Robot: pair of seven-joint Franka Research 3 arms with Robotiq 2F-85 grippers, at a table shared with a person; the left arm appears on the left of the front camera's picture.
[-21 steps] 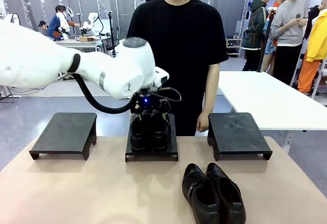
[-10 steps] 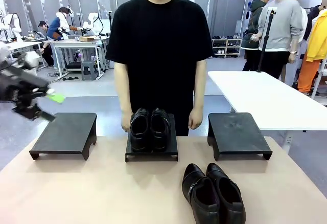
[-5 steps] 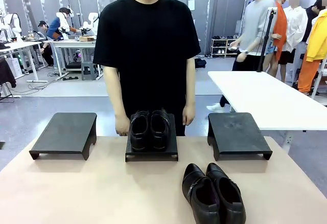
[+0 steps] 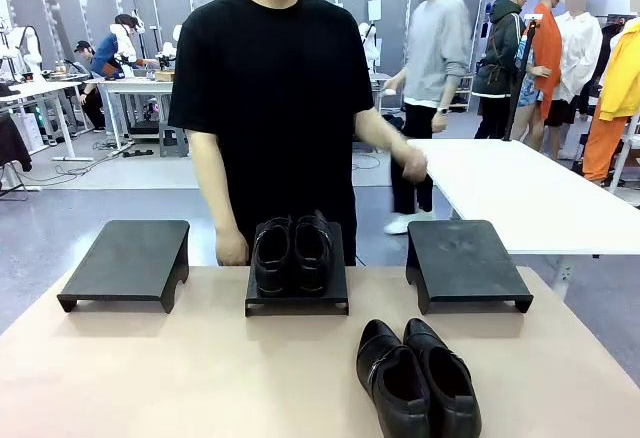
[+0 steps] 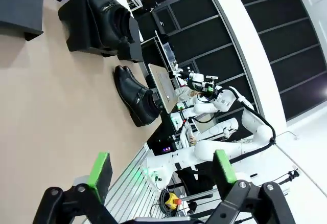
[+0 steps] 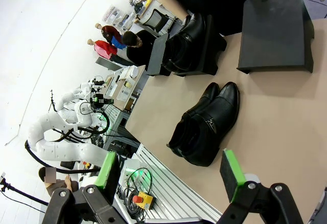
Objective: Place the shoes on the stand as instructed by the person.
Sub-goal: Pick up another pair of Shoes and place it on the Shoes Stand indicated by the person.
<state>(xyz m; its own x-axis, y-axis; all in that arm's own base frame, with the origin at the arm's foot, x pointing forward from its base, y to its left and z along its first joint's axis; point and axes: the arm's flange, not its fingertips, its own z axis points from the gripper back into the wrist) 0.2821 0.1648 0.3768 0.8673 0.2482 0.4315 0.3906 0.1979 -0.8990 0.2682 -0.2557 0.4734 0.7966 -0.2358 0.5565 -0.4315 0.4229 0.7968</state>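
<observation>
Desk [image 4: 150, 378] with three stands [image 4: 125, 258] along its far edge. One pair [image 4: 292, 253] sits on the middle stand [image 4: 297, 305], the second pair [image 4: 417, 378] by the near edge. Left fingers [image 5: 100, 170] and right fingers [image 6: 108, 170] spread, empty — best await the person's hand [image 4: 410, 166] cue.

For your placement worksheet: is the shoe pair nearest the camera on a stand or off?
Off: the near pair lies on the tabletop, in front of the right stand.

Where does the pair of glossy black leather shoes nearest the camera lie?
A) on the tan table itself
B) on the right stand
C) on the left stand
A: the pair of glossy black leather shoes rests directly on the tan table, in front of the black right stand.
</observation>
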